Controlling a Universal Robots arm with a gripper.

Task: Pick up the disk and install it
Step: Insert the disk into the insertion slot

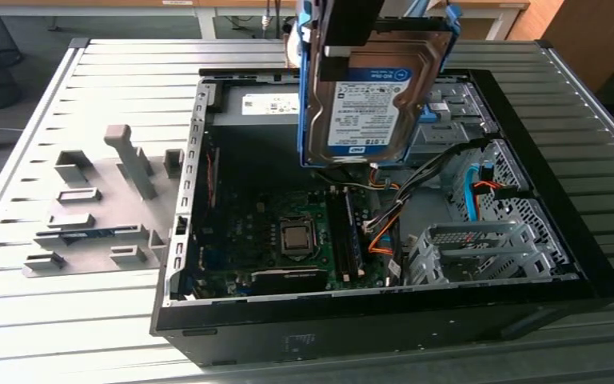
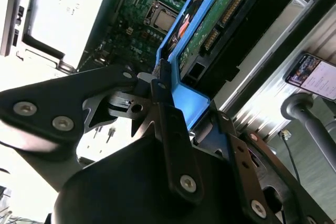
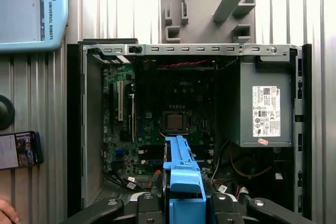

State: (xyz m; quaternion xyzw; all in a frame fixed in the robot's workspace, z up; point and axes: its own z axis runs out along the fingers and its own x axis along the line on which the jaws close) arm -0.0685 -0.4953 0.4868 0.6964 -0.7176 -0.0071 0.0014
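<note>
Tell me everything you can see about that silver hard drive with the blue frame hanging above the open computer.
The flat rectangular silver-metal disk carries a blue-and-white printed label and sits between blue plastic side rails. It hangs on end above the open black computer case, label side towards the exterior view, and appears clear of the parts inside. The black tool clamps the blue rail at its upper end. In the second wrist view its other face shows a green circuit board with a row of connectors.
</note>
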